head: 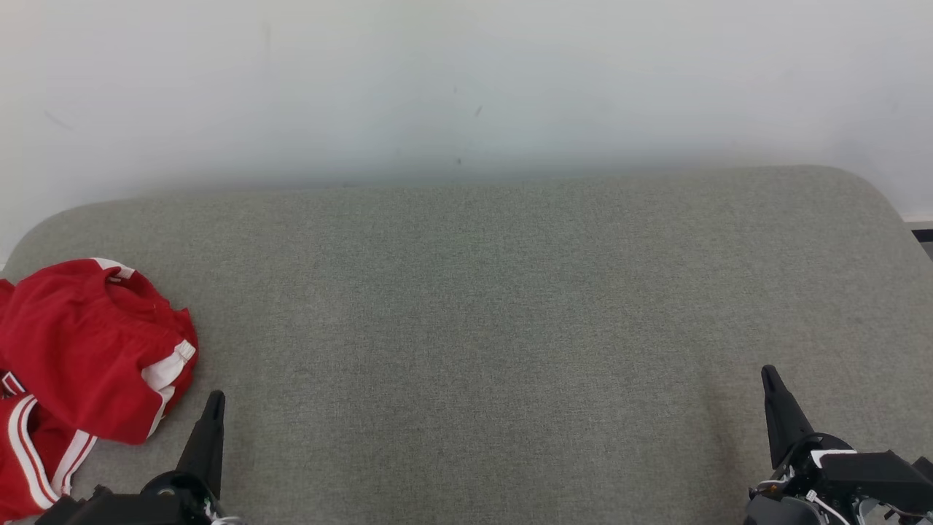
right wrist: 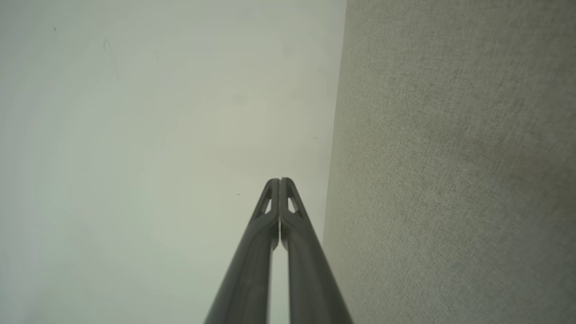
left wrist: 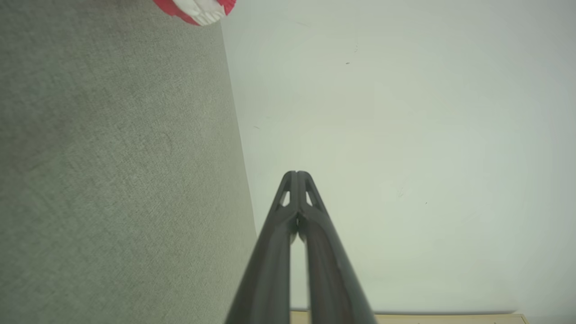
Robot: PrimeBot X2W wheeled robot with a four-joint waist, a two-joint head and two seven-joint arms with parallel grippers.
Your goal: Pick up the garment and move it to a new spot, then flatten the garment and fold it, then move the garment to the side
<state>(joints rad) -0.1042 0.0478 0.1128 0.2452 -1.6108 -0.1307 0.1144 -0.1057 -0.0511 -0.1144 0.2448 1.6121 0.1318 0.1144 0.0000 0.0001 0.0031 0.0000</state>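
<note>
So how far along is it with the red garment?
Nothing looks done: the garment lies crumpled at the left edge of the grey surface, neither flat nor folded. Nothing is in hand; the left gripper and right gripper are shut and empty. Picking up, flattening, folding and moving aside remain.

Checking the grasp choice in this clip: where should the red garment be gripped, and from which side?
Probably the white-striped hem of the garment, where the crumpled cloth bulges up at its right edge and offers a fold to pinch. Come in from the right with the left tool, which sits shut just beside it and must open first.
</note>
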